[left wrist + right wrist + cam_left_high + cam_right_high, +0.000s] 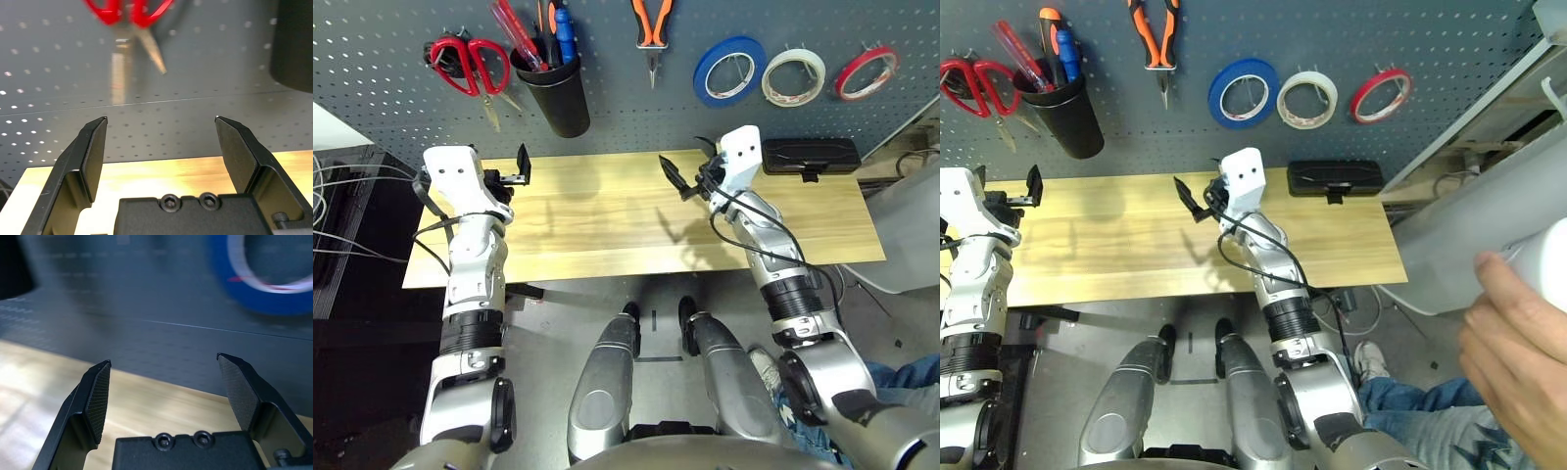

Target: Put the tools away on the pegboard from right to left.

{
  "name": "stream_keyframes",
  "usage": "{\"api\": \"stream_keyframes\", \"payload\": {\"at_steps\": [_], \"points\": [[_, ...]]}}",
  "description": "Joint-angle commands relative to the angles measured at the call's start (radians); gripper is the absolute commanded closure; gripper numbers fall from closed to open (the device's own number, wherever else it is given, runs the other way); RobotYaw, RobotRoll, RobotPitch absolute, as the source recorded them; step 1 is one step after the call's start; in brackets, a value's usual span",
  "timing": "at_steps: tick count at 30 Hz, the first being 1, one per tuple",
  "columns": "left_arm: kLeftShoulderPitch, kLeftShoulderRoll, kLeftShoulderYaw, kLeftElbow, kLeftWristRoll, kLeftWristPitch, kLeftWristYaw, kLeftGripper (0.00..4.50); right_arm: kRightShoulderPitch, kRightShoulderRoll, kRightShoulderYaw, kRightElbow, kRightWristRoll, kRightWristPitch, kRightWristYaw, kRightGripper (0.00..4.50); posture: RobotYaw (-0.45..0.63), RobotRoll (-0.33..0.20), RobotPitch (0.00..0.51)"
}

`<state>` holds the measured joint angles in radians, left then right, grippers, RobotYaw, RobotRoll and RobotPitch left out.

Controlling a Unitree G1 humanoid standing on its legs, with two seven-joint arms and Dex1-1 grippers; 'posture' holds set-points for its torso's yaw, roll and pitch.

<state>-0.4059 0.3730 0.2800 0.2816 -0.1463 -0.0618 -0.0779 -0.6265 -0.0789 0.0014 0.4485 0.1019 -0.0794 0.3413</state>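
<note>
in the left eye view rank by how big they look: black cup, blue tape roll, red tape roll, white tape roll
1. black cup
2. blue tape roll
3. white tape roll and red tape roll: too alike to rank.

A long wooden table (607, 230) with a pale, streaky grain runs from left to right in front of the robot; its far edge meets the foot of the dark grey pegboard (401, 69); a black oblong case (809, 156) lies directly on the table at the far right, its long side along the far edge, a small black tab sticking out of its near side; soft shadows fall on the wood near the middle and the far left; the near edge is straight, with grey floor showing below it.
</note>
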Motion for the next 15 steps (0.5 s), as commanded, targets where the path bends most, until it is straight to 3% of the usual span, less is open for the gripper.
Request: {"api": "stream_keyframes", "payload": {"at_steps": [1, 15], "points": [[0.025, -0.001, -0.017, 0.018, 0.012, 0.03, -0.018, 0.02, 0.027, -0.001, -0.041, 0.054, 0.013, -0.022, -0.039, 0.0, 0.04, 0.0, 0.303], [0.002, -0.017, -0.054, 0.055, 0.026, 0.079, -0.052, 0.02, 0.01, -0.082, -0.174, 0.198, 0.029, -0.068, -0.151, 0.0, 0.02, 0.0, 0.299]]}}
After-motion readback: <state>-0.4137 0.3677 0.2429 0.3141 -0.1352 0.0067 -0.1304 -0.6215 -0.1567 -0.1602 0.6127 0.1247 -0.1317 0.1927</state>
